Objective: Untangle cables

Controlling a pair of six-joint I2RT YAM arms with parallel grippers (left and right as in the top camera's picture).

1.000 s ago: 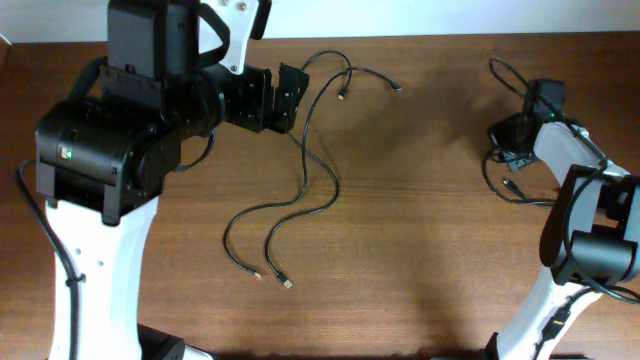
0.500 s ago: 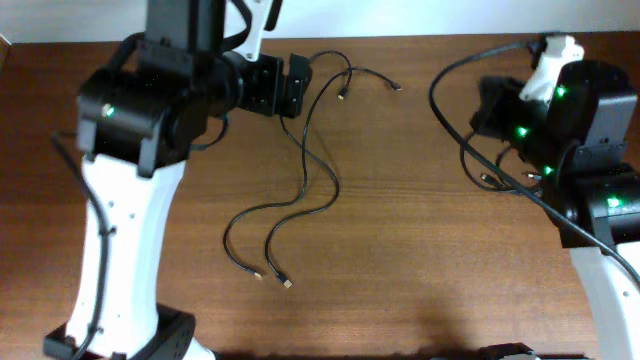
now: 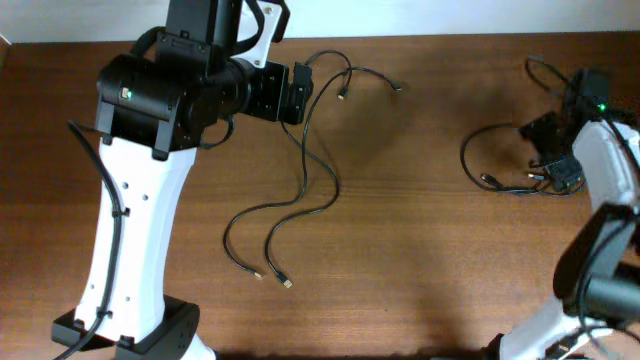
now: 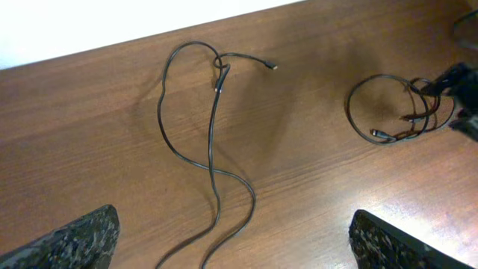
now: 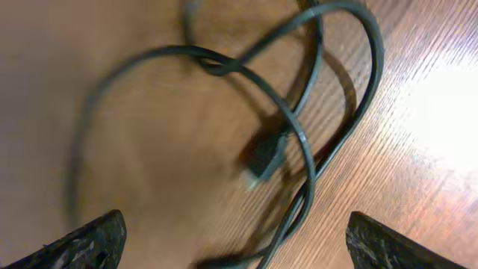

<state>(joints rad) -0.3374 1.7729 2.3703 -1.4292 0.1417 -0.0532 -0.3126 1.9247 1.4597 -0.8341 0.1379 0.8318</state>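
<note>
Two long thin black cables (image 3: 305,170) lie crossed across the middle of the table, from a loop (image 3: 330,58) at the back down to metal-tipped plugs (image 3: 284,283) near the front. My left gripper (image 3: 300,92) hangs open above their far end; in the left wrist view the cables (image 4: 213,149) run between its wide-apart fingers (image 4: 75,239). A separate cable lies coiled (image 3: 495,160) at the right. My right gripper (image 3: 553,153) is open just over that coil, holding nothing. In the right wrist view the coil (image 5: 340,112) and its plug (image 5: 263,157) lie on the wood between the spread fingers (image 5: 82,243).
The table's back edge (image 3: 420,36) meets a white wall close behind the cable loop. The left arm's big white and black body (image 3: 150,120) overhangs the back left. The right arm (image 3: 610,180) reaches in along the right edge, with its own thicker cable (image 3: 560,75) behind it.
The right arm has swung up and back toward the right edge and its gripper has gone from shut to open; the coiled cable now lies free on the table. The left arm barely shifted.
</note>
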